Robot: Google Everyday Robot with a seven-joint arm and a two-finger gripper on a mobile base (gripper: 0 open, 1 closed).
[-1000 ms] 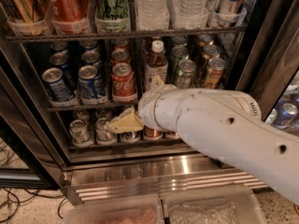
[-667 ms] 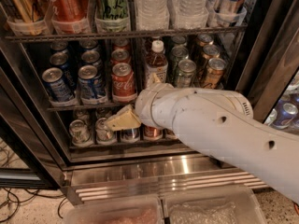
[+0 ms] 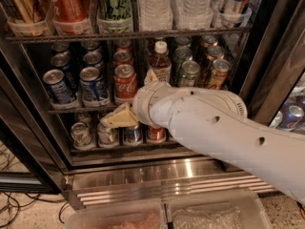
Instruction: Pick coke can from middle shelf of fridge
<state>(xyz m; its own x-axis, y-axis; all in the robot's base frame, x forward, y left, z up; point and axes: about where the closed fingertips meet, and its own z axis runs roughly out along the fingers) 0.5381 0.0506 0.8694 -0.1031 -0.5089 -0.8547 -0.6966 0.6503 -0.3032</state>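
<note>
The coke can (image 3: pixel 125 83) is short and red with white script. It stands at the front of the middle shelf (image 3: pixel 66 109) of the fridge (image 3: pixel 267 75), between blue cans (image 3: pixel 93 86) on its left and a white-capped bottle (image 3: pixel 161 63) on its right. My gripper (image 3: pixel 134 98) is on the white arm (image 3: pixel 219 128), just in front of the can and a little below and to its right. It is open and empty. One cream finger (image 3: pixel 119 118) shows below the shelf edge and the other (image 3: pixel 150 76) beside the can. The wrist hides the can's lower right side.
Green and copper cans (image 3: pixel 190 73) stand right of the bottle. Tall cans and water bottles (image 3: pixel 157 6) fill the rack above. Short cans (image 3: pixel 107 135) sit on the lowest rack. The steel base (image 3: pixel 157 173) and clear bins (image 3: pixel 119 218) lie below. The door frame (image 3: pixel 286 66) is at right.
The arm has moved slightly left towards the red can. The cans have not moved.
</note>
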